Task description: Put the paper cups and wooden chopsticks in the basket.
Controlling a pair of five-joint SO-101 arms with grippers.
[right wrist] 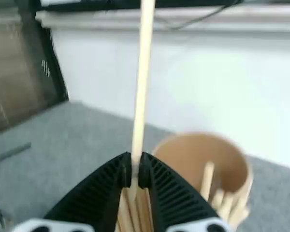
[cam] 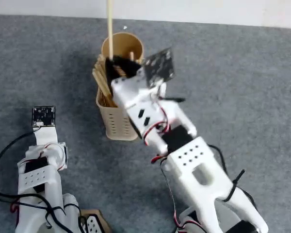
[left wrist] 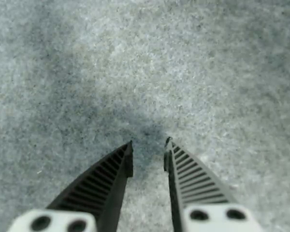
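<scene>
**Heads up: that stick is riding high and could end up back on the table**

Your right pincer (right wrist: pixel 135 164) is clamped on one wooden chopstick (right wrist: pixel 143 72), gripped low, so most of it stands up above the jaws. It's over the basket (cam: pixel 117 124), which stands near the middle of the table's (cam: pixel 242 73) far edge. There's a bundle of chopsticks (cam: pixel 103 80) in the basket and the paper cup (cam: pixel 138 48) at its far side. I can't tell if the cup is inside or just behind.

My worry is that if you let go from this height, the stick bounces off the bundle or the cup rim and topples onto the table. A thin stick can also pivot in the jaws. Your arm is also crowding the basket, so a nudge could tip it over.

Your left pincer (left wrist: pixel 149 145) hangs empty, jaws slightly apart, over bare table toward the near left corner.
</scene>
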